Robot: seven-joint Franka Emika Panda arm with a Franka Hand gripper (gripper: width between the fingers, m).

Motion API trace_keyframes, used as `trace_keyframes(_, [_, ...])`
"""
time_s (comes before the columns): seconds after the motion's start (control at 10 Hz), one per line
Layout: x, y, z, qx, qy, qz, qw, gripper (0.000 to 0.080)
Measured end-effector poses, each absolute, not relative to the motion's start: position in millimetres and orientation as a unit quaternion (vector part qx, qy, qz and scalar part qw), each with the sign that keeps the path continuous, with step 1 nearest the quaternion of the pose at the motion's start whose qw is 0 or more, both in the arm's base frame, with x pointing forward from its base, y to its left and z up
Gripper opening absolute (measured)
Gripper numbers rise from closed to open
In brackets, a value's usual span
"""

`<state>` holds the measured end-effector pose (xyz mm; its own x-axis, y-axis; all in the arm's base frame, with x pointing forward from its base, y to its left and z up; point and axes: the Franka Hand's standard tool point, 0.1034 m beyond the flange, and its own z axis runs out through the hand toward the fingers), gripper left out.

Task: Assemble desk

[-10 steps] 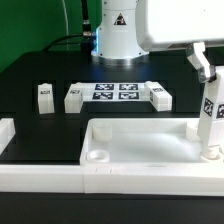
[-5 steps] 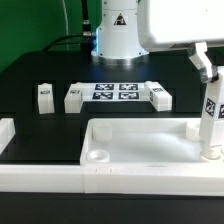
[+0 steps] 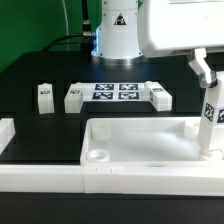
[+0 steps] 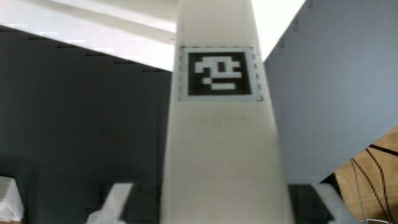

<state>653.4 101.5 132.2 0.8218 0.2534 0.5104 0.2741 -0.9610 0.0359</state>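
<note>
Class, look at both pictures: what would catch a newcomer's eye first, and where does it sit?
First comes the tall white leg, upright at the end of the big white desk panel on the exterior view's right, with the gripper closed on it. Behind the panel lies the marker board with its black-white tags. A loose white block sits apart on the exterior view's left.

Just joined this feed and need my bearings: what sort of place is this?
Probably a robotics lab bench: a black table fenced by white rails, a marker board of printed tags, and a tagged desk leg in the claw.
</note>
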Motion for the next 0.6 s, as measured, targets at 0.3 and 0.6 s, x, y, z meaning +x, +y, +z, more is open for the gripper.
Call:
trace_keyframes(0.3, [651.5, 101.3, 124.5, -0.954, -0.138, -0.264, 0.019, 0.0291])
trace_keyframes(0.6, [651.4, 101.3, 124.6, -0.954, -0.138, -0.266, 0.019, 0.0291])
